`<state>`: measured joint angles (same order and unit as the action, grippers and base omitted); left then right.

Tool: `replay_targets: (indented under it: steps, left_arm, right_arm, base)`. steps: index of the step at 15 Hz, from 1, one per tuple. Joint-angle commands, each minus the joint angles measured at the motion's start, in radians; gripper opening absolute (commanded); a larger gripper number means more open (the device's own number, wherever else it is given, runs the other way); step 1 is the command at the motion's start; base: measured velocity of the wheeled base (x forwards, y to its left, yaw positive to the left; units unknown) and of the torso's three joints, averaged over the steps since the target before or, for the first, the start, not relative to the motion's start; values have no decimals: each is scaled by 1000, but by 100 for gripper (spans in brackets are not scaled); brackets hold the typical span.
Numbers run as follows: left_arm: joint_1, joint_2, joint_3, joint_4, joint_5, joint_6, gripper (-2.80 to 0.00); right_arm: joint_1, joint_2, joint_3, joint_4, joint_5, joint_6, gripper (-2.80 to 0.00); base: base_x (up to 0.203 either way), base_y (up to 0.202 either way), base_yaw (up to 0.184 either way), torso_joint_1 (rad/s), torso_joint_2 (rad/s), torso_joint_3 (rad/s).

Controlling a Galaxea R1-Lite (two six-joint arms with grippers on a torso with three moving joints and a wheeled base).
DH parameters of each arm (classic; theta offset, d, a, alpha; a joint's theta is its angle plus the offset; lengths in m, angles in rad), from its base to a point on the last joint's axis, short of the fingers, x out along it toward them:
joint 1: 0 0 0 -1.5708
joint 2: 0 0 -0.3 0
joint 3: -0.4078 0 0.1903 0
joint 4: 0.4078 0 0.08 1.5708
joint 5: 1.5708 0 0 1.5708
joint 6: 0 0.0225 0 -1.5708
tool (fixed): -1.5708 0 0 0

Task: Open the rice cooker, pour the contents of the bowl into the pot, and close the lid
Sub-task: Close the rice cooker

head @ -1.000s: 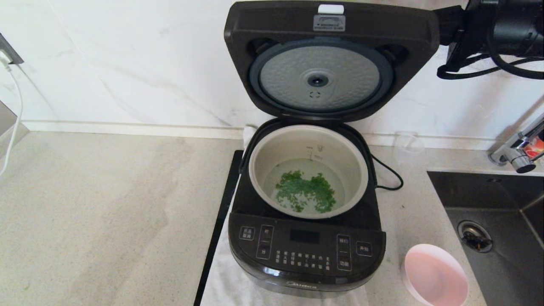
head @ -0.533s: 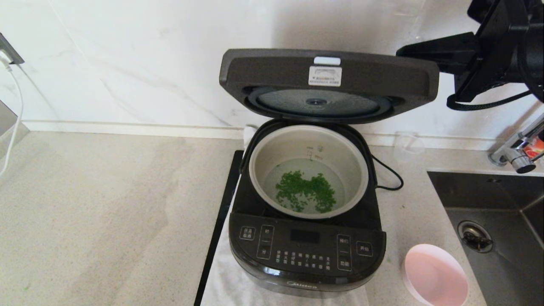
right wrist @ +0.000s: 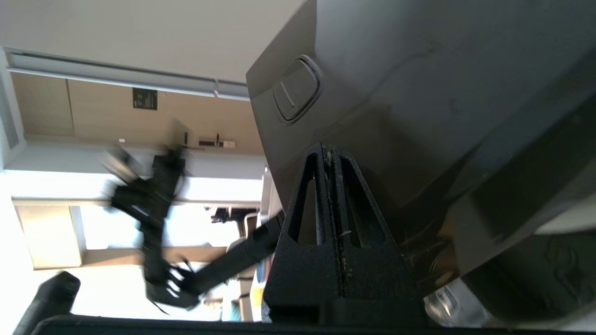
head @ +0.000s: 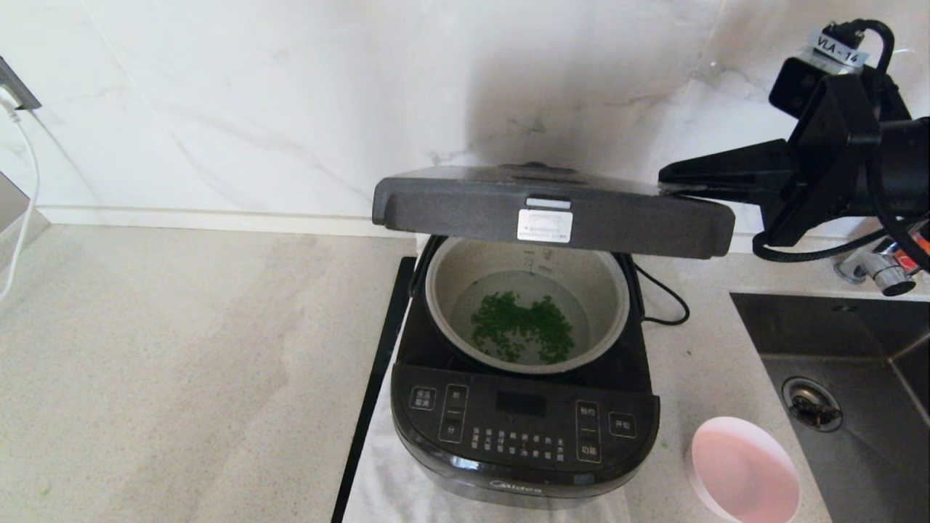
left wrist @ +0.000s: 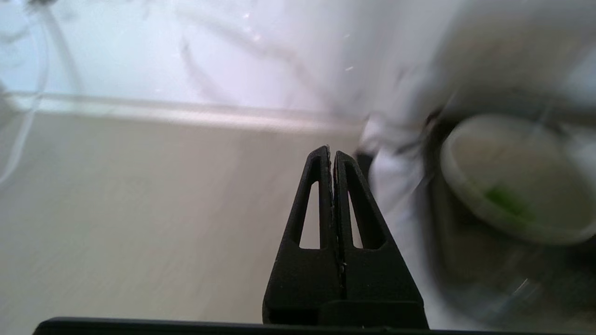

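Observation:
The black rice cooker point(head: 523, 428) stands mid-counter with its lid point(head: 552, 211) half lowered, roughly level above the pot point(head: 443, 272). Chopped green herb bits point(head: 519, 327) float in water at the pot's bottom. My right gripper point(head: 665, 178) is shut and empty, its tips pressing on the lid's top right corner; the right wrist view shows the gripper point(right wrist: 330, 151) against the lid's black top point(right wrist: 419, 70) near the rectangular button point(right wrist: 295, 90). The pink bowl point(head: 745, 472) sits empty at the cooker's front right. My left gripper point(left wrist: 331, 151) is shut, hovering left of the cooker.
A dark sink point(head: 843, 392) with a drain lies at the right, a chrome faucet point(head: 883, 265) behind it. A white towel point(head: 392, 479) lies under the cooker. A power cord point(head: 665, 294) runs behind the cooker's right. A white cable point(head: 22, 181) hangs at far left.
The lid has swung down from upright to about level, hiding its silver underside. My right gripper has followed it down on its right corner.

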<state>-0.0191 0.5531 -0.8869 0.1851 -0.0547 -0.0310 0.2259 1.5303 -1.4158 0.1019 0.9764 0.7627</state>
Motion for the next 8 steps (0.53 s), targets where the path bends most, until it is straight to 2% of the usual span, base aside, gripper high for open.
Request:
replay_targets:
  steps: [1, 2, 4, 6, 8]
  left_arm:
    - [-20, 310, -319, 71, -52, -117, -280]
    - [-31, 383, -459, 131, -107, -194, -280]
    - [-50, 571, -703, 258, -313, -378, -280]
    - [-62, 725, -808, 326, -531, -536, -280]
    - [-72, 846, -845, 340, -674, -630, -280]
  right_arm:
    - [12, -10, 62, 1, 4, -22, -280]
    - [14, -8, 85, 1, 3, -45, -280]
    - [25, 4, 116, 1, 1, -76, -280]
    - [32, 16, 121, 1, 2, -78, -280]
    - [43, 23, 129, 1, 2, -81, -280]
  base:
    - [0, 0, 0, 0, 0, 0]
    - [0, 0, 0, 0, 0, 0]
    - [0, 0, 0, 0, 0, 0]
    - [0, 0, 0, 0, 0, 0]
    - [0, 0, 0, 0, 0, 0]
